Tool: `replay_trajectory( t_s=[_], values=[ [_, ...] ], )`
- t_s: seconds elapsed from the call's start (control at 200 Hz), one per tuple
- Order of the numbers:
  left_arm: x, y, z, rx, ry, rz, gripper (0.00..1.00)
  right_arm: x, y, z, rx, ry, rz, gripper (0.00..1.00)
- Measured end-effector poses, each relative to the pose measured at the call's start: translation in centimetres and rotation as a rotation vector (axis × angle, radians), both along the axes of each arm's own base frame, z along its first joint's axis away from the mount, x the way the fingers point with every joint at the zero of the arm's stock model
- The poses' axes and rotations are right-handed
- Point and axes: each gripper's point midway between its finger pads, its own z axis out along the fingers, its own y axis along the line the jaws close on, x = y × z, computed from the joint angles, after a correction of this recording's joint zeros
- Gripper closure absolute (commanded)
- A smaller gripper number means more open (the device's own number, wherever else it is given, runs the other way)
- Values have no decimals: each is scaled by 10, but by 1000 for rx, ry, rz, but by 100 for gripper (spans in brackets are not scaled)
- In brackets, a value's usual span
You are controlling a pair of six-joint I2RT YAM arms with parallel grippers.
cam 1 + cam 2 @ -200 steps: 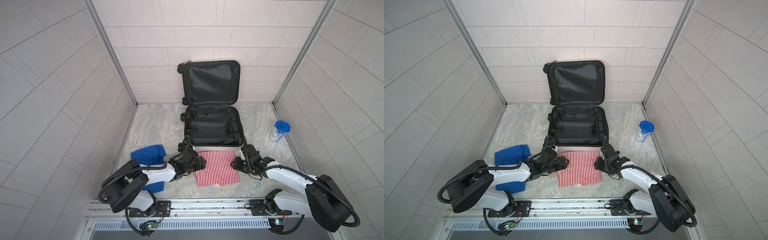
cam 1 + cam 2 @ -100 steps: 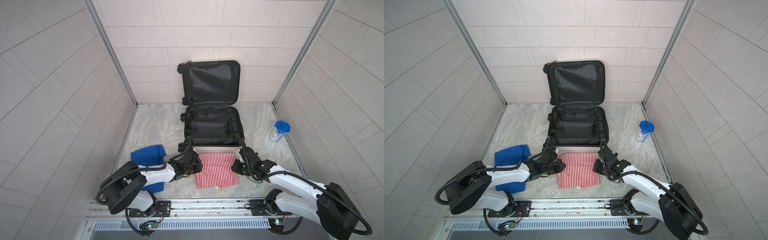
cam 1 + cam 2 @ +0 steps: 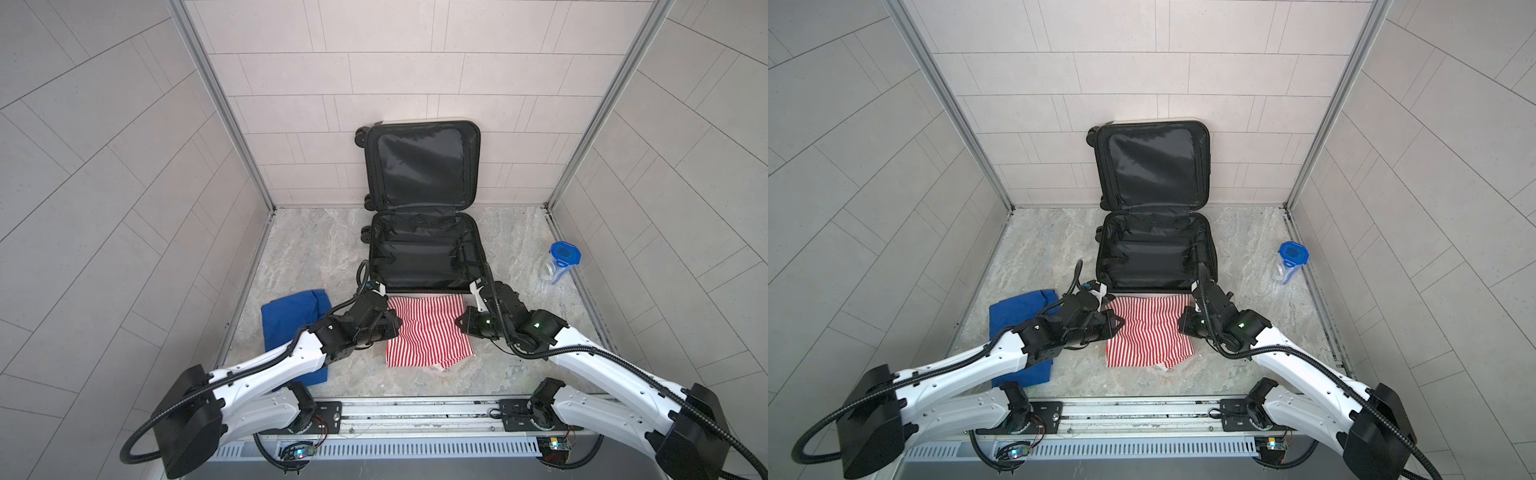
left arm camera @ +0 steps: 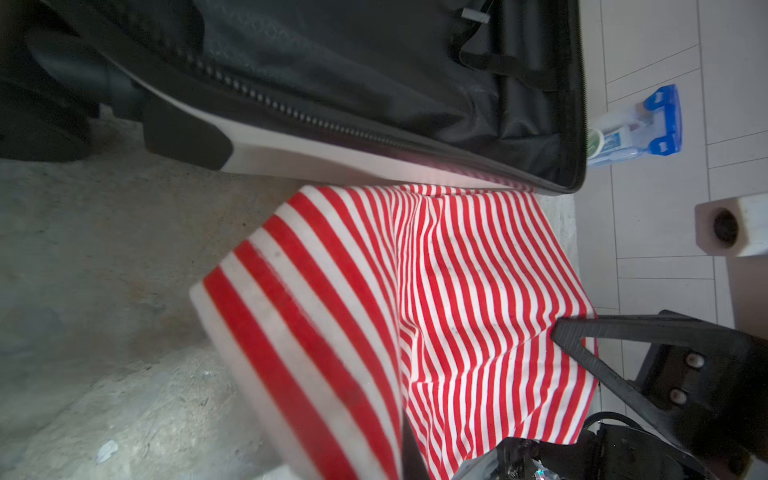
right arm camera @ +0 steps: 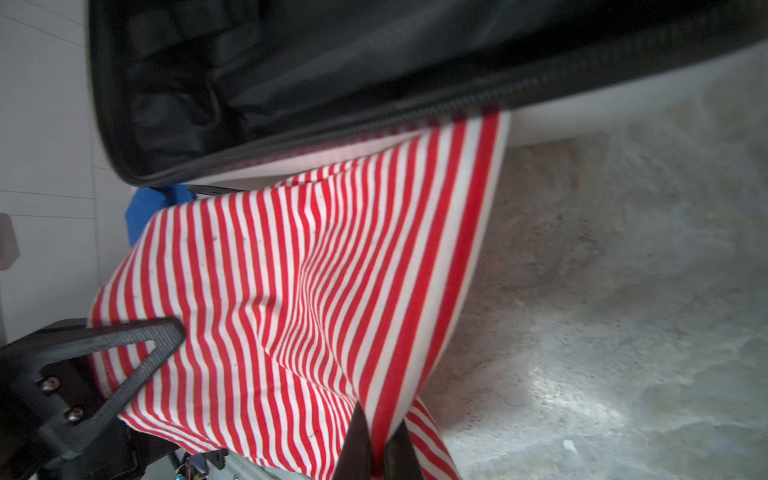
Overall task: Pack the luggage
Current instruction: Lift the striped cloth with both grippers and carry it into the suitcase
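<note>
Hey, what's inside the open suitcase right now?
Inside the luggage only black lining and packing straps show; no clothes yet. The striped cloth is outside, in front of its near wall. Whatever lies behind the lid's lining is covered.

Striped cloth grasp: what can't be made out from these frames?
- Fingers of the left gripper: in the left wrist view the striped cloth, blurred up close, covers them.
- Layers pinched: in both top views it and the right gripper cover the cloth's edges.
- blue cloth: partly under the left arm.
- blue-lidded container: contents too small in top views.
- suitcase: outer faces turned away.
</note>
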Motion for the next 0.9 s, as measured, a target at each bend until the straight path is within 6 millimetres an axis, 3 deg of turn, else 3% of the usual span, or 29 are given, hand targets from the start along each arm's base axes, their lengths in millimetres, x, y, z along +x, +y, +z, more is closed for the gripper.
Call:
replay_trajectory(
  t_s=[0.285, 0.605, 0.776, 0.901],
  values=[
    [12, 12, 77, -11, -152, 37, 100, 22, 30, 87, 125, -116, 46, 100],
    [31, 26, 91, 31, -235, 113, 100, 59, 77, 164, 226, -192, 123, 100],
    [57, 41, 120, 4, -294, 192, 99, 81, 104, 206, 277, -246, 171, 100],
    [79, 58, 139, -17, -329, 252, 99, 96, 118, 227, 298, -282, 195, 100]
  ],
)
